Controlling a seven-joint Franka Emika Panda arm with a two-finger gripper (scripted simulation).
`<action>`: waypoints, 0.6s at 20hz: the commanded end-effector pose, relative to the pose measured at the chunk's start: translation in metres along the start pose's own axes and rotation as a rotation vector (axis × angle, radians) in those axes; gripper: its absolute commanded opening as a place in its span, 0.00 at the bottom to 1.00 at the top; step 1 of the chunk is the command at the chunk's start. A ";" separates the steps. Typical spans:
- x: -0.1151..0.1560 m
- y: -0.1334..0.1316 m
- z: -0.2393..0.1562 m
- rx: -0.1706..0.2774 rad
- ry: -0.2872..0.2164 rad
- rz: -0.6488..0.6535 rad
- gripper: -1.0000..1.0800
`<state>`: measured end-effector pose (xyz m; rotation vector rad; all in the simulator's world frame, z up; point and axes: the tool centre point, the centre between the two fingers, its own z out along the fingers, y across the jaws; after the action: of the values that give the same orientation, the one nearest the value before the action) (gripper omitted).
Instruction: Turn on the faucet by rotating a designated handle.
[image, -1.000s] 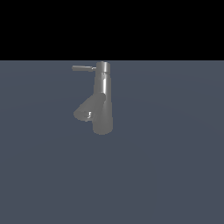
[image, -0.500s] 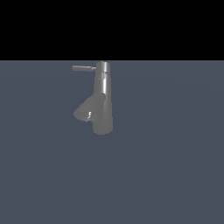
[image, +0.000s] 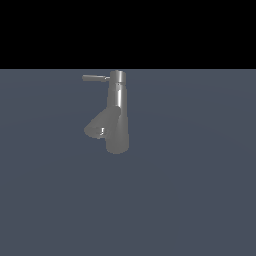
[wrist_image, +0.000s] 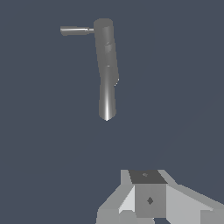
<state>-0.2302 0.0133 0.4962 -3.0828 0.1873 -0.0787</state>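
Observation:
The faucet (image: 119, 112) is a grey metal column standing on the dark floor, with a thick angled spout (image: 100, 125) low on the exterior view's left. The handle (image: 95, 78) is a thin rod projecting from the top cap toward the exterior view's left. In the wrist view the faucet (wrist_image: 106, 65) and the handle (wrist_image: 75, 30) show from above. My gripper (wrist_image: 146, 176) shows only in the wrist view, well apart from the faucet. Its fingers look pressed together with nothing between them. The gripper is out of the exterior view.
A flat dark grey-blue floor (image: 200, 200) runs all round the faucet. A black band fills the top of the exterior view. No other objects show.

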 end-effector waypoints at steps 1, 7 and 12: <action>0.009 -0.003 0.000 0.005 -0.004 0.035 0.00; 0.039 -0.012 0.004 0.019 -0.017 0.152 0.00; 0.070 -0.021 0.011 0.029 -0.031 0.271 0.00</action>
<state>-0.1674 0.0242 0.4920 -3.0089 0.5388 -0.0294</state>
